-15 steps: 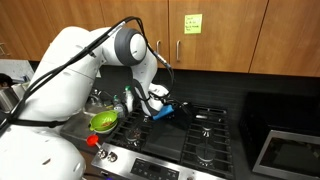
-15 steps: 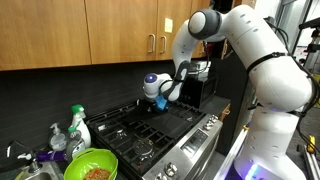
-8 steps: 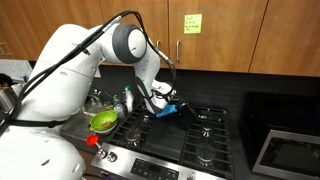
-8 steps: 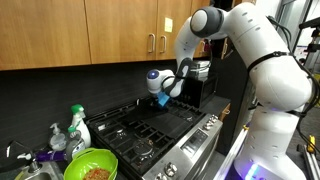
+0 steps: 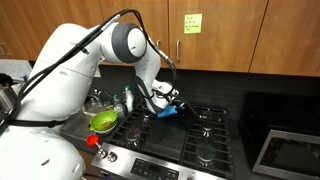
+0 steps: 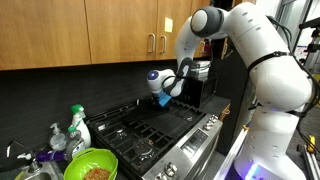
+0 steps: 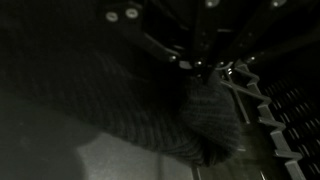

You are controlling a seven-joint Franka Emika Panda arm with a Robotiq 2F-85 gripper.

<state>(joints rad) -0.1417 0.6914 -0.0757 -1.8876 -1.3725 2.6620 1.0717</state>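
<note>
Pinching one dark item (image 5: 170, 111): one pincer (image 6: 162, 98)

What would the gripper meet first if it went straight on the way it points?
Probably the black stove grate beneath the gripper and the dark object it holds, though depth is unclear.

No text is being shown clearly enough to be read. In an exterior view, a yellow note (image 5: 192, 22) is being displayed on a cabinet door (image 5: 205, 35) above the stove (image 5: 195, 130). Dark marks are being carried on it, too small to be made out. Labels on the bottles (image 6: 79, 128) beside the stove are being blurred likewise. Nothing legible is being shown in the wrist view.
</note>
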